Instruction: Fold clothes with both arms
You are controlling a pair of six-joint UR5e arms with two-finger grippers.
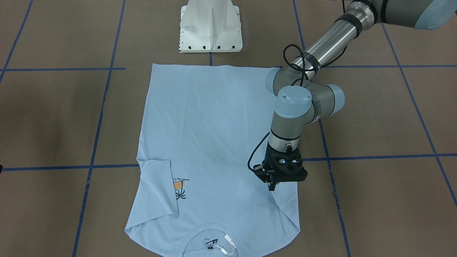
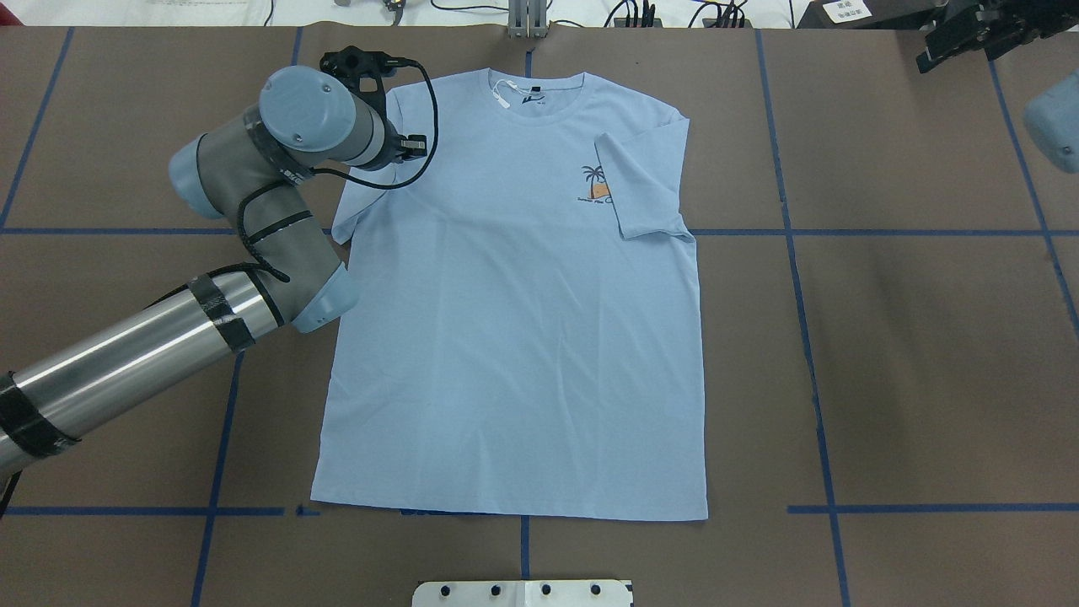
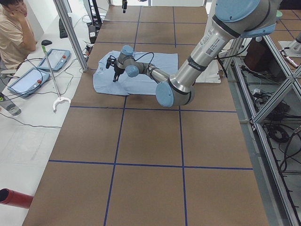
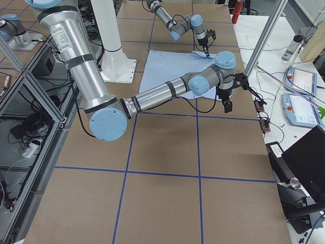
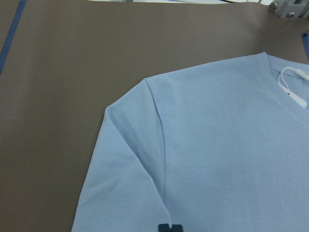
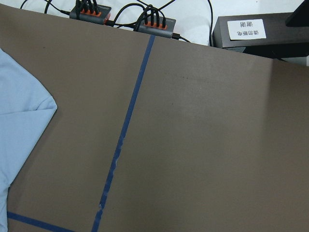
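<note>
The clothes are one light blue T-shirt lying flat, face up, collar and white tag toward the far edge. One sleeve is folded inward and partly covers the palm print. The other sleeve is being folded inward. My left gripper hangs pointing down over that sleeve near the shoulder, its fingertips pressed together with the sleeve's edge held between them. My right gripper is off the shirt at the table's far right corner; I cannot tell whether it is open or shut.
The white pedestal base stands at the robot's side of the table. Blue tape lines cross the brown tabletop. Power strips with cables line the far edge. A person sits by tablets beyond it.
</note>
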